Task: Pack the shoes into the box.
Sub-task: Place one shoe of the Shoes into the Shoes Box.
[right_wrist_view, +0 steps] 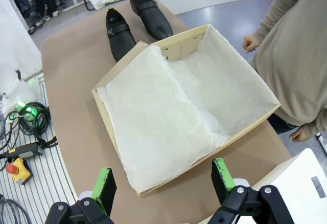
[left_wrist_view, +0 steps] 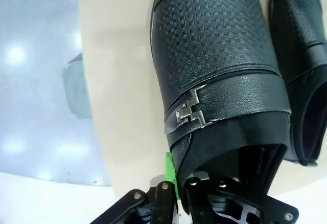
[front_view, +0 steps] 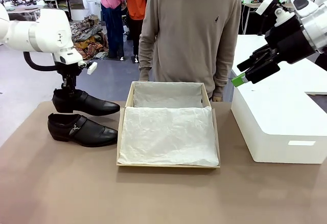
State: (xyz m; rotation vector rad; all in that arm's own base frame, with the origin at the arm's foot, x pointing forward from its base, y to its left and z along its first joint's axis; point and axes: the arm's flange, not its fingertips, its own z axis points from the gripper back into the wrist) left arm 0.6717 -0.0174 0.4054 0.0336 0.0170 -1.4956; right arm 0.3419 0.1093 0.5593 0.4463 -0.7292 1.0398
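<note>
My left end effector [left_wrist_view: 178, 184] is clenched on the heel collar of one shoe [left_wrist_view: 214, 55], a green pad pressed to the outside of the rim and the other finger inside the opening. The shoe's textured black upper runs away from my wrist toward 12 o'clock, and its metal buckle [left_wrist_view: 190, 112] sits on the side strap. The second shoe [left_wrist_view: 301, 55] lies just beside it at 3 o'clock.

From the front, the left end effector [front_view: 67, 88] comes down into the back of the far shoe [front_view: 84, 103], whose toe points toward the box [front_view: 121, 132]. Whether its sole is clear of the worktop [front_view: 61, 183] I cannot tell. The second shoe [front_view: 82, 129] rests flat on the worktop at 6 o'clock of the first, also toe toward the box. Both are at 9 o'clock of the box, close to its wall but not inside it.

The box stands open at the middle of the worktop, lined with white tissue paper [front_view: 168, 137].

My right end effector [front_view: 237, 74] hangs released in the air at 2 o'clock of the box, jaws spread wide and grasping nothing. It is above a white box [front_view: 276, 127] standing at 3 o'clock.

A person [front_view: 189, 35] stands at 12 o'clock, arms down, one hand [front_view: 144, 75] near the box's far corner.
</note>
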